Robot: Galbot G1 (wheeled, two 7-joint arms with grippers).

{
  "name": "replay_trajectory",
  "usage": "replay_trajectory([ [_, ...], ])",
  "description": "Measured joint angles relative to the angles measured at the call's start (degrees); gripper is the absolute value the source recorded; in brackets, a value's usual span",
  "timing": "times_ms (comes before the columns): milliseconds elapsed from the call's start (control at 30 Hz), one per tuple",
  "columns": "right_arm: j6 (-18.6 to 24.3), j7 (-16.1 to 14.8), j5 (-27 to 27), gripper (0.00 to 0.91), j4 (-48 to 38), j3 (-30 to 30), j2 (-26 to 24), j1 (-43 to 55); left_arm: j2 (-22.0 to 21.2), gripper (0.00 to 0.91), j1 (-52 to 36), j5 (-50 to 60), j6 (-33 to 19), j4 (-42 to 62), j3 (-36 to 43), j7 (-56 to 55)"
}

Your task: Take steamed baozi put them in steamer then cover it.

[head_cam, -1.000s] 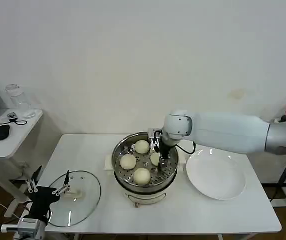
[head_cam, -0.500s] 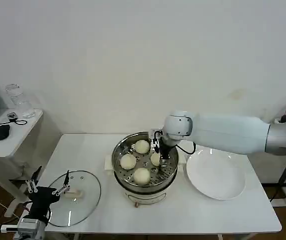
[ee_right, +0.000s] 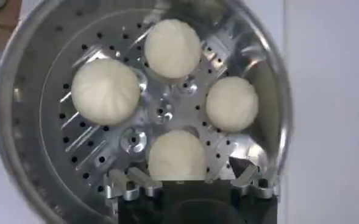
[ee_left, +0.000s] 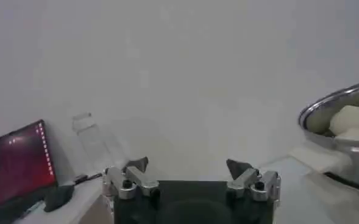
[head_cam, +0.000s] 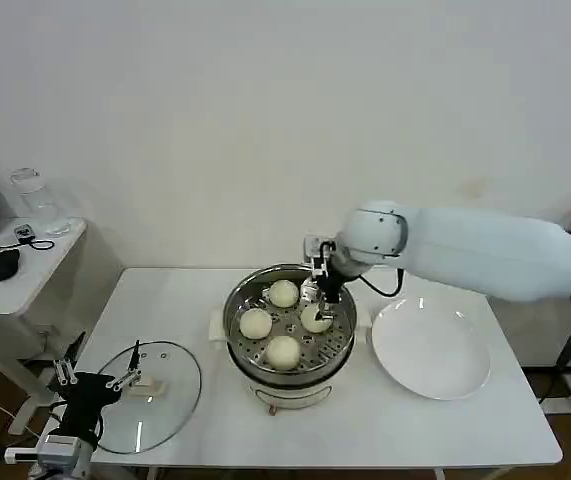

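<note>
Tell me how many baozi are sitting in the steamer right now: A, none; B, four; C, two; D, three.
B: the right wrist view shows four baozi on the perforated tray of the steamer, and the plate beside it holds none.

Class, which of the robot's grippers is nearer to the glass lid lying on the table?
Left. The left gripper hovers over the glass lid's left edge. The right gripper hangs above the steamer, well away from the lid.
</note>
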Motion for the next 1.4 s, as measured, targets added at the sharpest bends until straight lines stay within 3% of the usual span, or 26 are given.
replay_trajectory([
  [133, 0.8, 6.2, 2.3, 0.907, 3.2, 4.3, -3.9, -1.8, 0.2, 0.907, 0.0, -0.2, 0.0, 0.1, -0.1, 0.0],
  [333, 4.4, 18.2, 4.4, 0.907, 8.5, 13.8, -11.6, -8.9, 0.2, 0.907, 0.1, -0.3, -0.1, 0.1, 0.0, -0.1],
  [533, 10.8, 28.6, 2.7, 0.907, 13.0, 30.6, -18.5, -24.5, 0.1, 0.907, 0.4, -0.3, -0.6, 0.6, 0.5, -0.1],
  [700, 17.2, 33.5, -0.4, 0.907, 15.9, 49.4, -20.3, -43.1, 0.3, 0.907, 0.2, -0.3, -1.1, 1.1, 0.6, -0.4],
  [900, 25.2, 34.6, -4.4, 0.907, 18.6, 72.4, -16.4, -66.0, 1.4, 0.907, -0.3, 0.3, -1.5, 1.8, 0.5, -1.1],
  [1167, 37.7, 28.8, -7.6, 0.907, 20.9, 103.0, -3.1, -96.4, 3.7, 0.907, -2.2, 6.3, -1.9, 4.5, 1.4, -1.9],
  [1400, 45.0, 25.6, -8.9, 0.907, 23.2, 124.6, 7.9, -117.1, 5.8, 0.907, -2.3, 22.9, -4.3, 9.7, 2.0, -2.0],
])
